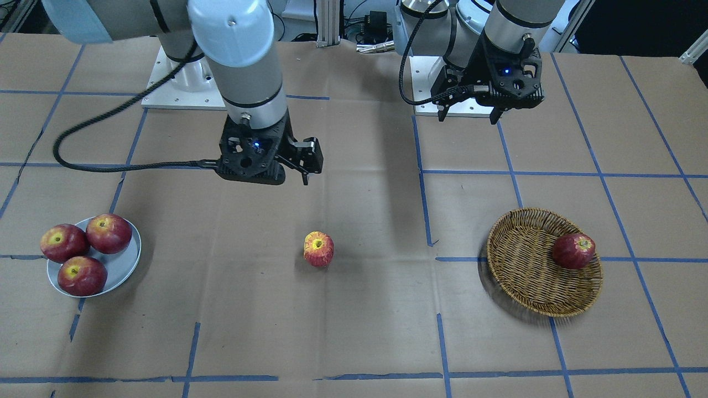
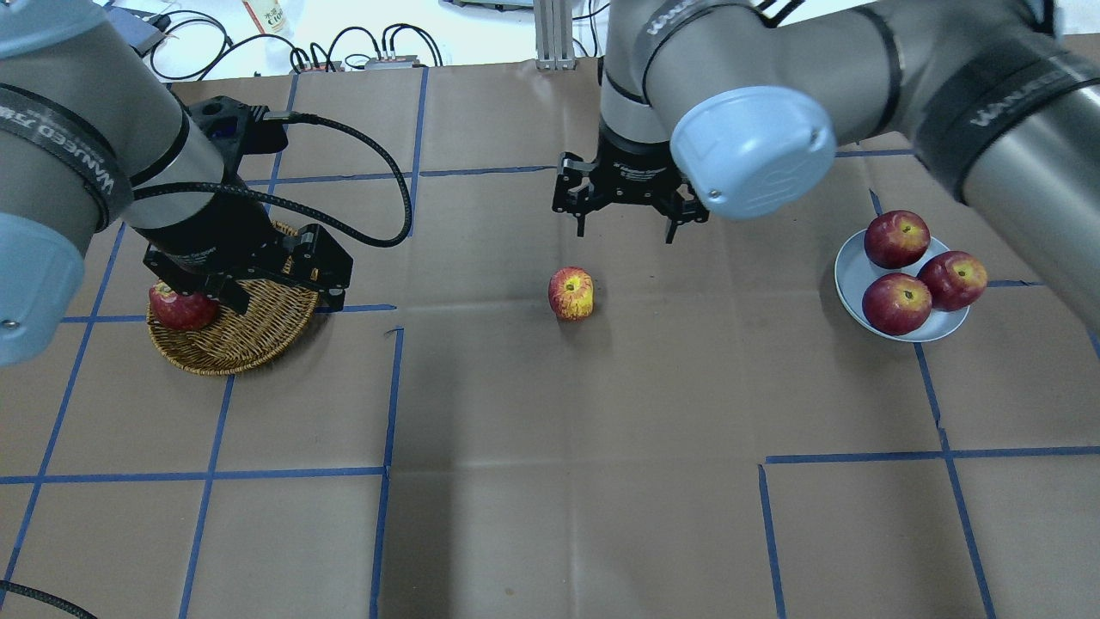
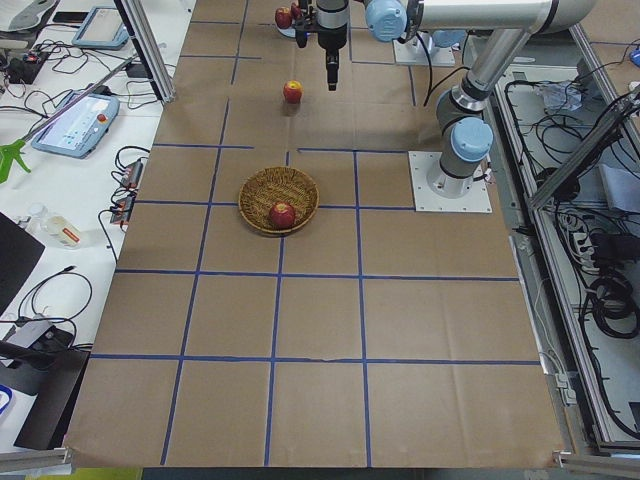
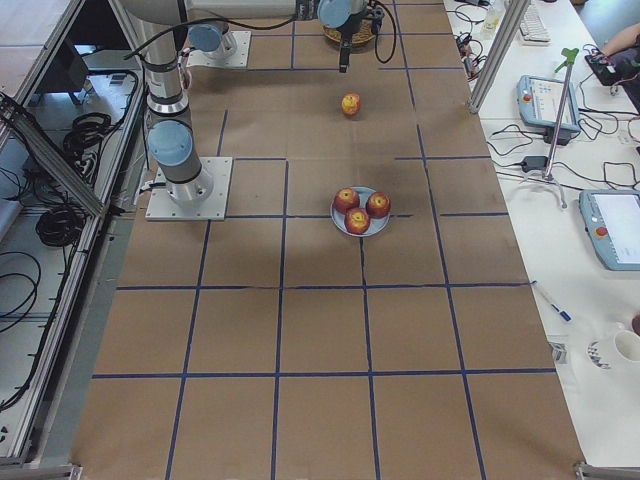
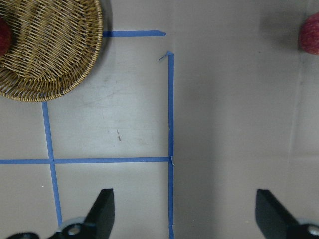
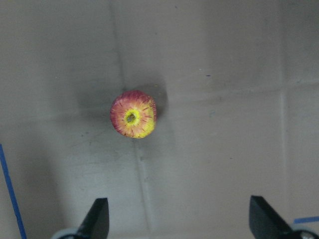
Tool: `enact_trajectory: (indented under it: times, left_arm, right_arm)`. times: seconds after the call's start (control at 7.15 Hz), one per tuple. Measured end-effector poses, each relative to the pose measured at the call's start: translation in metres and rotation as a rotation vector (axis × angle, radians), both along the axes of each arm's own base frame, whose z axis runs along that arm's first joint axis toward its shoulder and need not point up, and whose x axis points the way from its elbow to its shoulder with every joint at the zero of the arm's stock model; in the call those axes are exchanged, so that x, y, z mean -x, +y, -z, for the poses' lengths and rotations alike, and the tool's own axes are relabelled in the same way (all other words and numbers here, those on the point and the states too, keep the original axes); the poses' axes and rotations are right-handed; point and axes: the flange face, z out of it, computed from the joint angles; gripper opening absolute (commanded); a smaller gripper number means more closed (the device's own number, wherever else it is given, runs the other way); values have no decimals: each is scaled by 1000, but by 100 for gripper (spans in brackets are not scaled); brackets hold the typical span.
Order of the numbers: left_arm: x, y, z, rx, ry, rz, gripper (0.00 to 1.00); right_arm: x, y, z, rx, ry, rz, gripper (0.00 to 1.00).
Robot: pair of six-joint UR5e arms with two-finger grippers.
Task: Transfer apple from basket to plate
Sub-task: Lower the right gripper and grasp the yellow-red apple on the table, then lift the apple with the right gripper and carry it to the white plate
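Where the apple lies: the apple rests stem end up on the bare table, well apart from both the basket and the plate, roughly between them.
Basket: holds one dark apple near its rim.
Plate: carries three apples; little bare surface shows.
Right gripper: jaws spread wide, nothing held. It hangs above the table near the apple. In the right wrist view the apple sits ahead of the gap and left of its centreline.
Left gripper: jaws spread wide, nothing held. It is raised over the table beside the basket.
Step (judged): pick-up by the right arm, for the last leg to the plate.
Alignment (judged): the gap needs centring over the apple before descent.
Handling (judged): firm and rigid, of light to moderate weight. The skin looks smooth and the body is rounded, so it may slip in the grip or roll if one finger touches first.
Hold point (judged): across the widest girth, one pad on each opposite side, approached from straight above.
Risk (judged): the plate is crowded, so setting down may push the apples already there.
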Motion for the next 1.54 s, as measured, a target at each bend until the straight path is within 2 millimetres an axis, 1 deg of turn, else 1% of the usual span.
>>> enact_trajectory:
  times: [0.14, 0.28, 0.42, 0.56, 0.7, 0.98, 1.26, 1.4, 1.54]
  left_arm:
    - [9, 2, 2, -3, -1, 23, 99]
    - [15, 4, 4, -4, -2, 38, 99]
    - [17, 5, 4, 1, -7, 45, 99]
    - [18, 3, 3, 17, -13, 47, 99]
    - [18, 2, 1, 33, -17, 49, 99]
    - [15, 1, 0, 47, -63, 50, 99]
    - [13, 1, 1, 50, -85, 44, 99]
    - [13, 1, 0, 52, -86, 43, 99]
    - [13, 2, -1, 55, -86, 42, 99]
  right_arm:
    - [-24, -9, 27, 18, -5, 2, 100]
    - [-41, -17, 54, 28, -4, -10, 100]
    - [-52, -20, 81, 25, 1, -31, 100]
    - [-54, -20, 104, 14, 6, -56, 100]
    - [-52, -20, 124, 21, 5, -87, 100]
    - [-48, -20, 160, 56, -4, -138, 100]
    - [-48, -25, 186, 68, 2, -188, 100]
    - [-48, -26, 196, 69, 5, -203, 100]
    - [-49, -26, 201, 64, 9, -210, 97]
